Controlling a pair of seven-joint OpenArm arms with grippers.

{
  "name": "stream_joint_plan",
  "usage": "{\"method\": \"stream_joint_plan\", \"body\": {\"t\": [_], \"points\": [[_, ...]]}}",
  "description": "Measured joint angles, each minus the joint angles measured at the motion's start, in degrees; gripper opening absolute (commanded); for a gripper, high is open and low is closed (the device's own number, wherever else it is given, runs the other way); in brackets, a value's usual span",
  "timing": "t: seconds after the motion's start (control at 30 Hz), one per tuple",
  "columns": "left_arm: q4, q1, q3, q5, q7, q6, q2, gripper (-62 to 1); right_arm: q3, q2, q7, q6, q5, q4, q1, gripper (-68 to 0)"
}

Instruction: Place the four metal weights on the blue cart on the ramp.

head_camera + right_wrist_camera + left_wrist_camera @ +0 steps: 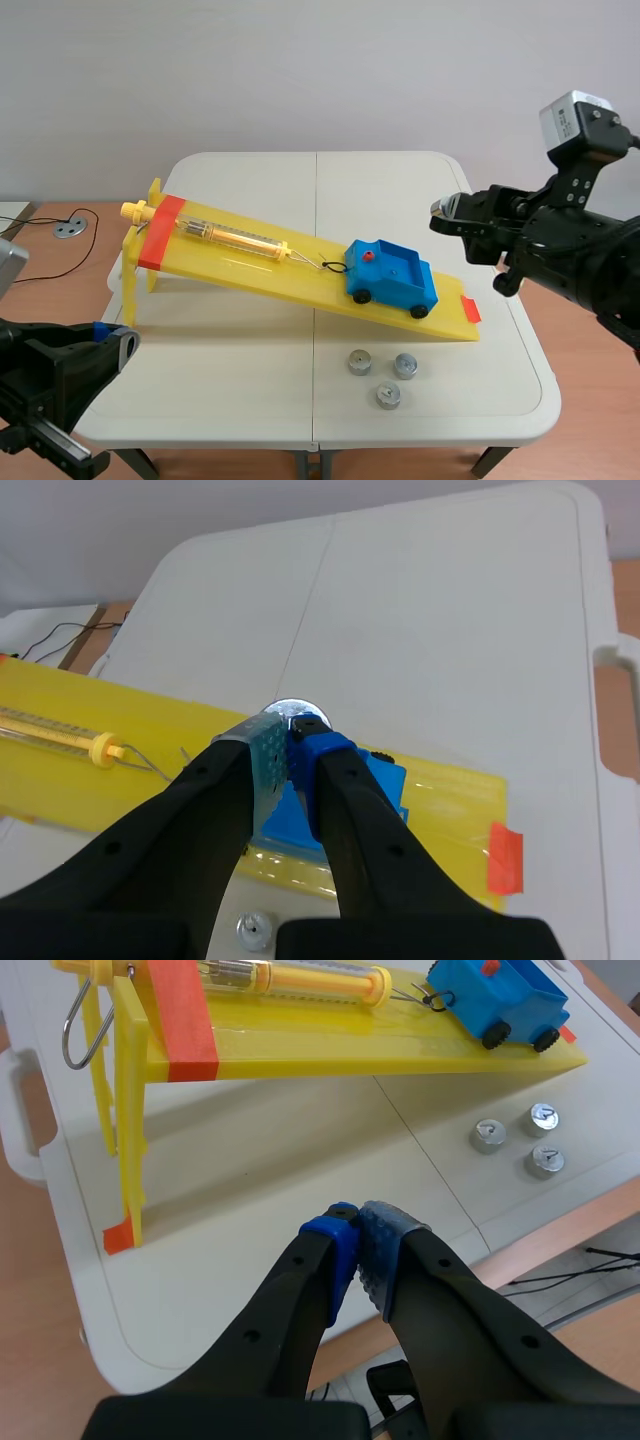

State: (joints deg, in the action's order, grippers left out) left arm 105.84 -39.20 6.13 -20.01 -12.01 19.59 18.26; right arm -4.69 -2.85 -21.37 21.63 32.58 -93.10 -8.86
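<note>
A blue cart [392, 277] stands low on the yellow ramp [250, 262], hooked to a spring scale [232, 236]. Three metal weights [359, 362] [405, 365] [388, 396] lie on the table in front of the ramp's low end. My right gripper [447, 213] hangs above and to the right of the cart, shut on a fourth metal weight [287, 710]; the cart [385, 780] shows beneath its fingers. At the table's near left edge, my left gripper [358, 1222] is shut on nothing, far from the cart [500, 1000] and the weights [488, 1135].
The ramp's raised end stands on yellow legs [130, 285] at the left. The white folding table [400, 180] has bare surface behind the ramp and at the front left. A cable and a round metal cap [69, 228] lie on the wooden desk to the left.
</note>
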Motion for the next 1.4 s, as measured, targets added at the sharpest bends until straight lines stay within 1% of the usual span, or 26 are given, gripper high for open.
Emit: {"method": "stream_joint_plan", "body": {"t": [0.23, 0.53, 0.8, 1.1, 1.27, 1.4], "points": [[0.0, 0.0, 0.0, 0.0, 0.0, 0.0, 0.0, -55.8, 1.3, 0.7, -1.2, 0.0, 0.0, 7.9, 4.5, -66.9], [0.0, 0.0, 0.0, 0.0, 0.0, 0.0, 0.0, -55.8, 3.3, 0.6, -1.5, 0.0, -0.1, 15.3, 7.6, -66.9], [0.0, 0.0, 0.0, 0.0, 0.0, 0.0, 0.0, -55.8, 3.3, 1.3, -1.4, -1.9, -0.2, 16.4, 8.2, -66.9], [0.0, 0.0, 0.0, 0.0, 0.0, 0.0, 0.0, -55.8, 3.3, 3.5, -1.5, -2.6, -0.2, 21.5, 11.0, -66.9], [0.0, 0.0, 0.0, 0.0, 0.0, 0.0, 0.0, -55.8, 3.3, 3.5, -1.2, -4.1, -0.5, 21.7, 11.2, -66.9], [0.0, 0.0, 0.0, 0.0, 0.0, 0.0, 0.0, -55.8, 3.3, 3.5, -1.2, -4.8, -0.7, 21.7, 11.2, -66.9]]}}
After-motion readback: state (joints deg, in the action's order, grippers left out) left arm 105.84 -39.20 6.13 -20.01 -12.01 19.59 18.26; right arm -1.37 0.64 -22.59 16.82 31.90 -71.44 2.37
